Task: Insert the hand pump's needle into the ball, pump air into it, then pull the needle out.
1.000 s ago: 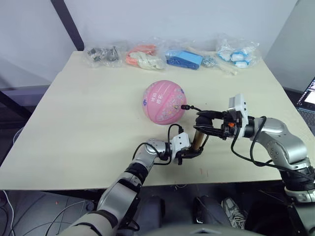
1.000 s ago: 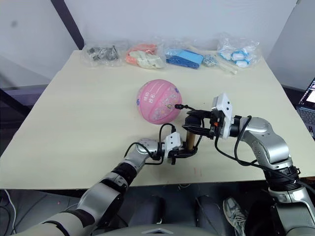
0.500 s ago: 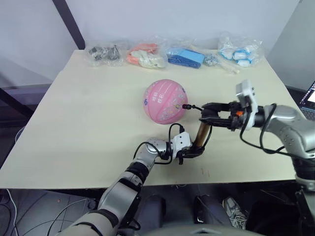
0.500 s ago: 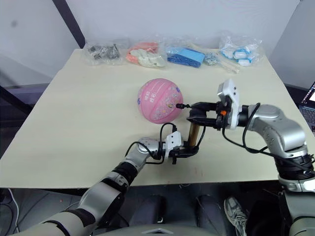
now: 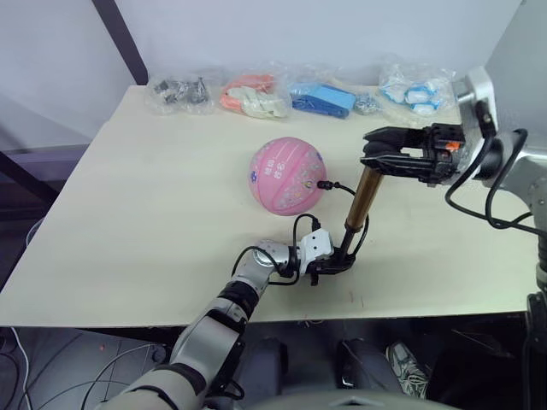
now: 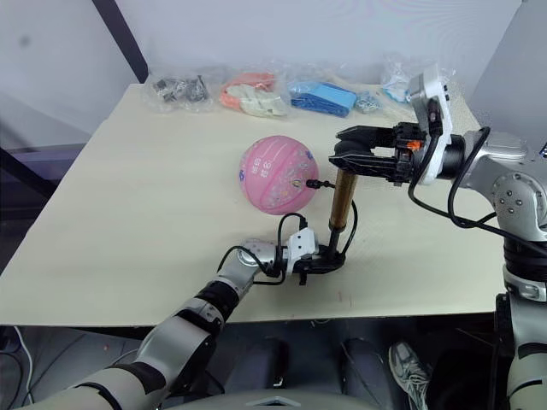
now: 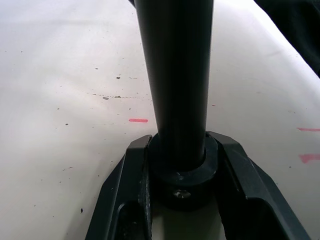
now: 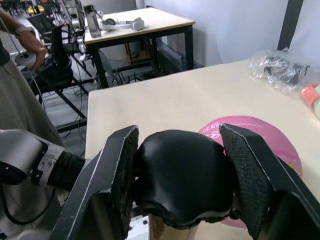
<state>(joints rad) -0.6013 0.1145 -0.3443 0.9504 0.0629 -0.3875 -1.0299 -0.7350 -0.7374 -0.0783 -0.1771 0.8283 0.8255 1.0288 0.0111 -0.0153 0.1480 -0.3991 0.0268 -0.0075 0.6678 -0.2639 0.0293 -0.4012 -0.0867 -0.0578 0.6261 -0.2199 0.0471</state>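
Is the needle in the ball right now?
In: the needle fitting sits against the ball at its valve, hose trailing to the pump.

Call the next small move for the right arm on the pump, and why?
Probably push the handle straight back down. The right gripper is shut on it with the hand pump drawn tall, the left gripper pins the base on the table, and the needle sits at the ball valve, so a downstroke should drive air in.
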